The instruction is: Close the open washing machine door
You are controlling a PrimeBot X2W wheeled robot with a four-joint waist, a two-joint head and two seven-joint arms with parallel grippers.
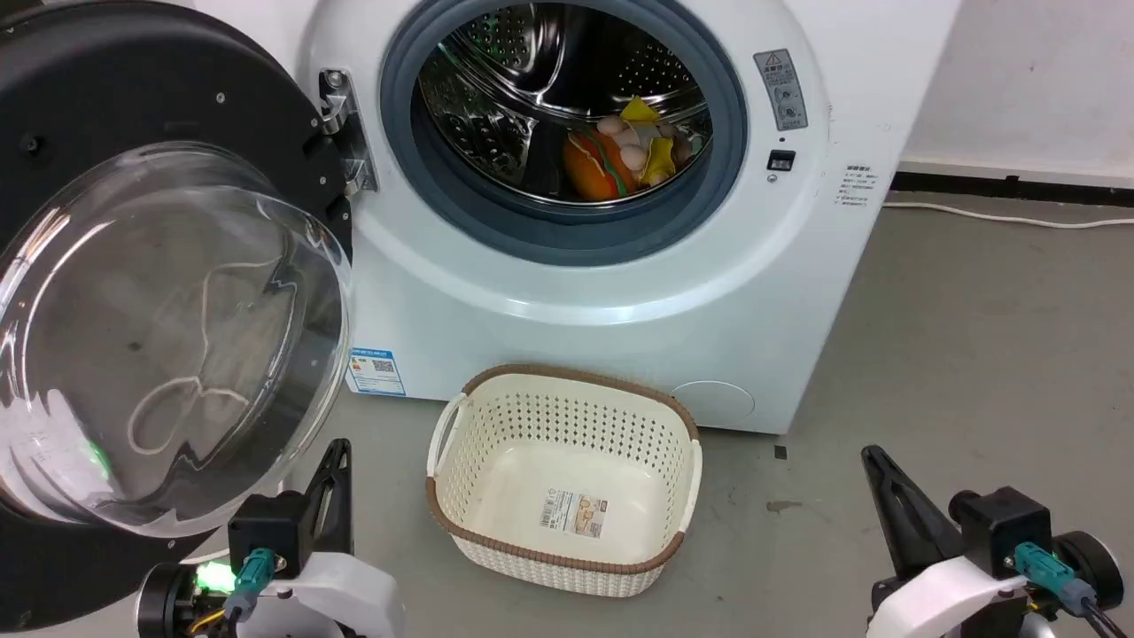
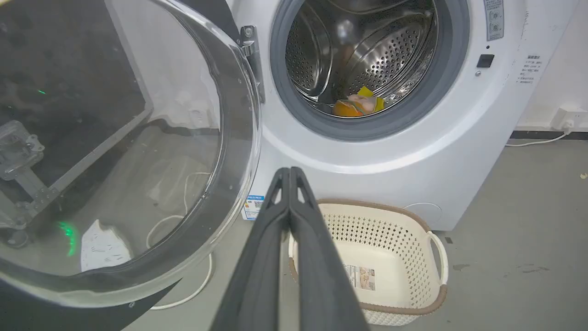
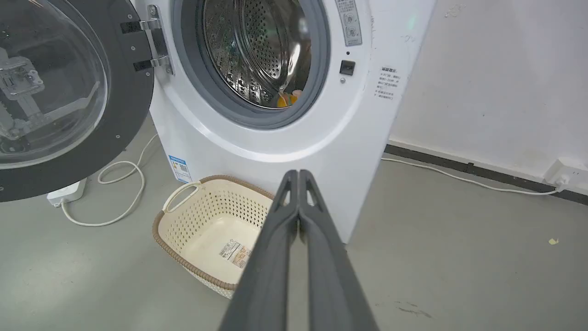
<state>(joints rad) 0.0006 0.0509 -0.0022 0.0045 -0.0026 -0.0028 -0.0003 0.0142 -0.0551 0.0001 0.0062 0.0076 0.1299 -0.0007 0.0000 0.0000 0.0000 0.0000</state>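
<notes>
Beside left hand (image 2: 289, 171), washing machine door (image 1: 168, 337) wide open; bare floor (image 1: 974, 354) rightward.

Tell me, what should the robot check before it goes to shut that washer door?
1. The washing machine door stands wide open on its hinge: ok.
2. The drum mouth is free, toys lying deep inside: ok.
3. The left gripper is shut, empty, close by the door: ok.
4. The right gripper is shut, empty, away from the door: ok.
5. The basket on the floor clears the door's swing: cannot tell.
</notes>
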